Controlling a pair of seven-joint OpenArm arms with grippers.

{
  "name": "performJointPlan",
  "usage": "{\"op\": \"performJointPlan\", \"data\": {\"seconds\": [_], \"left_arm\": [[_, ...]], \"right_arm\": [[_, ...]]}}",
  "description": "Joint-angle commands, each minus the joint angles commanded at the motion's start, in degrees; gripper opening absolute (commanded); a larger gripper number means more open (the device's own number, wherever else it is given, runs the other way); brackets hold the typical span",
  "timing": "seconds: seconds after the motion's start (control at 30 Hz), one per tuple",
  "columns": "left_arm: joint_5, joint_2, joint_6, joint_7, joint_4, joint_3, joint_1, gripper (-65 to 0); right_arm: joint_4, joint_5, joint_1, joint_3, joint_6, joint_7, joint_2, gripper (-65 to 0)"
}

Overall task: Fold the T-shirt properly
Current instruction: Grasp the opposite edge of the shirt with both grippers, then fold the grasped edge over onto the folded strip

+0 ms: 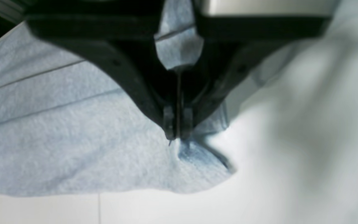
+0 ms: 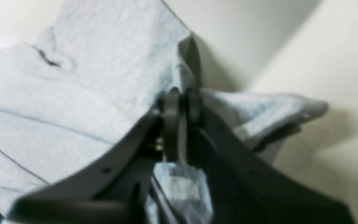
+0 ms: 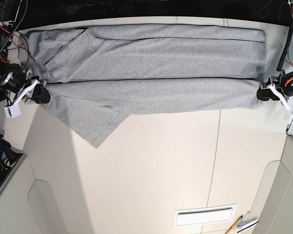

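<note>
- Grey cloth of the T-shirt (image 1: 73,140) fills the left of the left wrist view; the left hand (image 1: 177,132) is clenched on its edge at frame centre.
- Right wrist view: the right hand (image 2: 180,102) pinches a bunched fold of shirt at centre.
- Base view: the T-shirt stretches across the top of the cream bench (image 3: 151,175), one hand at each end, a loose corner hanging lower left.

T-shirt (image 3: 151,73) between both hands
</note>
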Motion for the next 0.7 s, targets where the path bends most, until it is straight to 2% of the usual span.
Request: {"op": "performJointPlan", "data": {"seconds": [0.03,0.07,0.2,0.3,0.37,0.5,0.7], "left_arm": [[0.0,0.0,0.0,0.0,0.0,0.0,0.0,-65.0],[0.0,0.0,0.0,0.0,0.0,0.0,0.0,-65.0],[0.0,0.0,0.0,0.0,0.0,0.0,0.0,-65.0],[0.0,0.0,0.0,0.0,0.0,0.0,0.0,-65.0],[0.0,0.0,0.0,0.0,0.0,0.0,0.0,-65.0],[-0.2,0.0,0.0,-0.2,0.0,0.0,0.0,-65.0],[-1.3,0.0,0.0,-0.2,0.0,0.0,0.0,-65.0]], "right_arm": [[0.1,0.0,0.2,0.5,0.0,-0.6,0.0,-46.9],[0.3,0.0,0.5,1.8,0.0,-1.4,-0.3,-44.9],[0.5,0.6,4.4,10.8,0.02,-1.9,-4.8,-43.6],[0.4,0.7,7.8,12.6,0.13,-1.9,-6.7,-32.7],[0.1,-1.2,9.5,11.2,0.07,-0.4,-7.1,-29.1],[-3.2,-10.0,12.7,3.7,-0.04,6.6,-7.5,-29.1],[-18.8,-14.1,19.6,-8.4,-0.02,11.8,-7.6,-29.2]]}}
